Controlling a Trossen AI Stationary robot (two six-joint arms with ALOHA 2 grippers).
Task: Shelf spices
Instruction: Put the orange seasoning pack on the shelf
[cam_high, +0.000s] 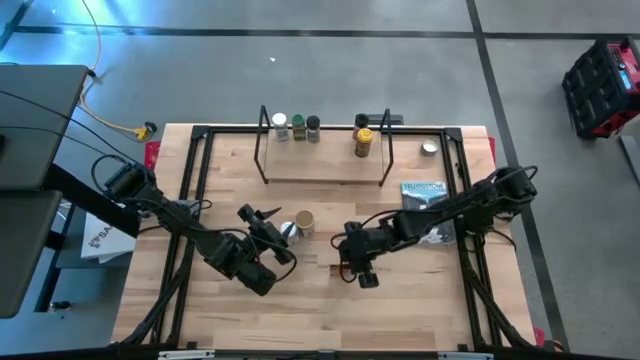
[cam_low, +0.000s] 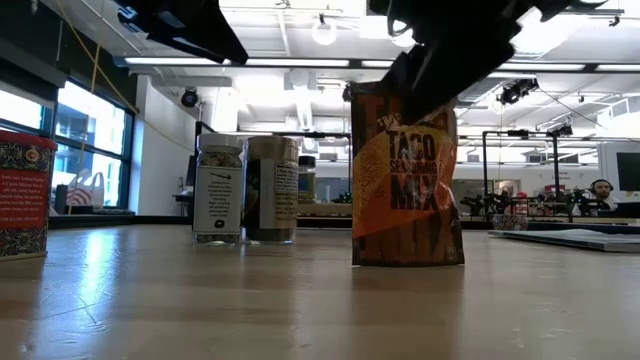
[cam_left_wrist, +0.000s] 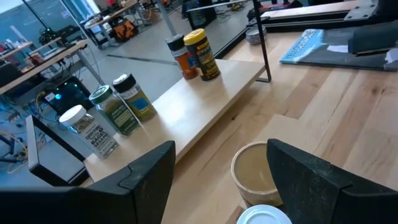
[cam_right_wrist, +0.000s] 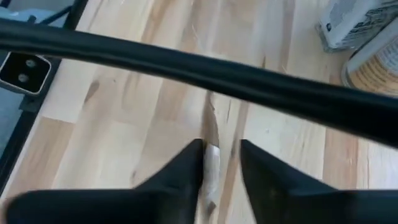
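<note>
The brown taco-mix packet (cam_low: 405, 190) stands upright on the table, and my right gripper (cam_high: 358, 270) is closing on its top from above. My left gripper (cam_high: 262, 215) hovers open just left of a tan jar (cam_high: 305, 222) and a white-lidded jar (cam_high: 288, 231), touching neither. In the left wrist view the tan jar (cam_left_wrist: 254, 171) sits between and beyond the open fingers. The shelf (cam_high: 320, 165) at the far side carries three jars (cam_high: 298, 127) near its left end and a yellow-lidded jar with a dark one (cam_high: 362, 140) towards its right. A red box (cam_low: 20, 195) shows at the left of the low view. My right gripper is about to pinch the packet's top edge (cam_right_wrist: 212, 169) between its two fingers (cam_right_wrist: 189, 165), coming from above and pointing down. The thin edge runs along the gap between the fingers. The packet stands upright below them, with its bottom (cam_low: 405, 260) on or just at the tabletop.
A small silver tin (cam_high: 429, 148) and a flat book (cam_high: 425, 195) lie right of the shelf, under my right arm. Black wire uprights (cam_high: 263, 145) stand at the shelf's ends. A black cable (cam_right_wrist: 205, 62) crosses the right wrist view. Bare wood stretches along the near side.
</note>
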